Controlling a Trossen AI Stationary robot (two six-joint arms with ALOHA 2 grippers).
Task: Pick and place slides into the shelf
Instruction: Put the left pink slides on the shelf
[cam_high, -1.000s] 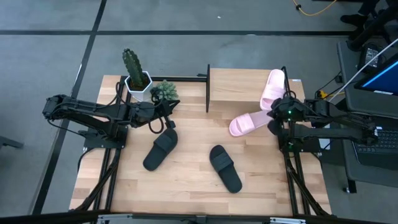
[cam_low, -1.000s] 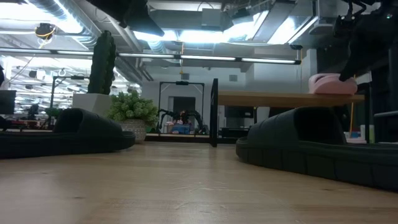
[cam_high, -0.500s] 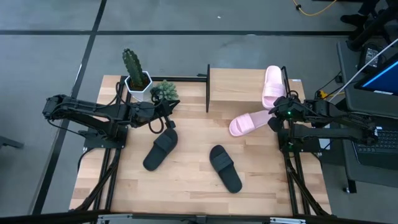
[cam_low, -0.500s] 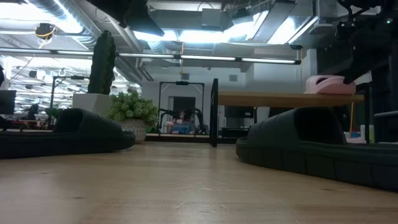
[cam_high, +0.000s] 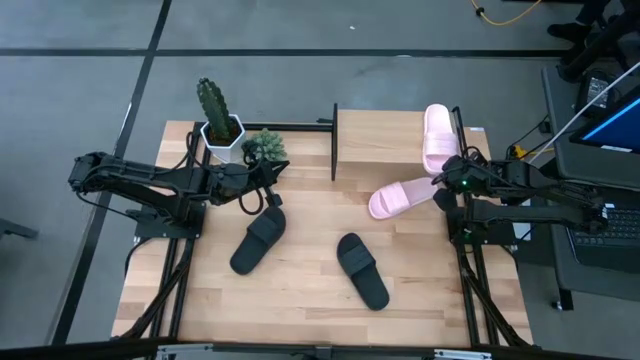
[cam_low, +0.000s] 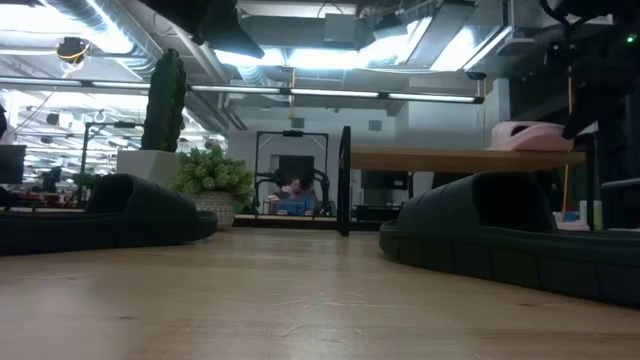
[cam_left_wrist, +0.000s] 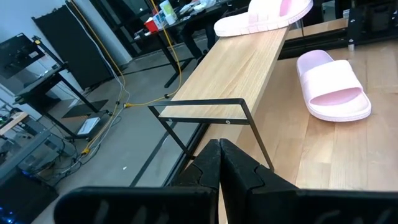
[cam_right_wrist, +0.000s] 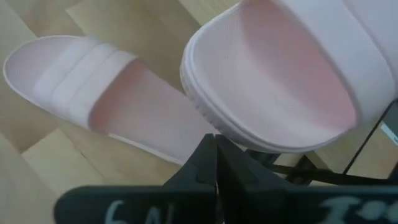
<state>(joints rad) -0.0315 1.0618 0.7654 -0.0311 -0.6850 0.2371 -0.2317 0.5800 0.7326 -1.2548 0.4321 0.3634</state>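
On top of the shelf, at its right end, I've got one pale pink slide lying flat on the light board, toe end poking a bit past the front edge. The second pink slide is down on the table, just in front of the shelf's right end and angled across. The two black slides are both on the tabletop too: one black slide left of centre, the other black slide closer to the middle, well apart from each other and from the shelf.

My right gripper sits right by the front right corner of the shelf, between the two pink ones, fingers pressed together and holding nothing. In its wrist view the toe end of the shelved slide fills the picture just past the fingertips.

My left gripper is parked near the small leafy plant and the potted cactus at the back left, just behind the left black slide, fingers pressed together too, nothing in them.

As for writing: there's pale lettering on the bar at the bottom of the right wrist picture, but I honestly can't read it. No brand marks I can make out on any of the slides.
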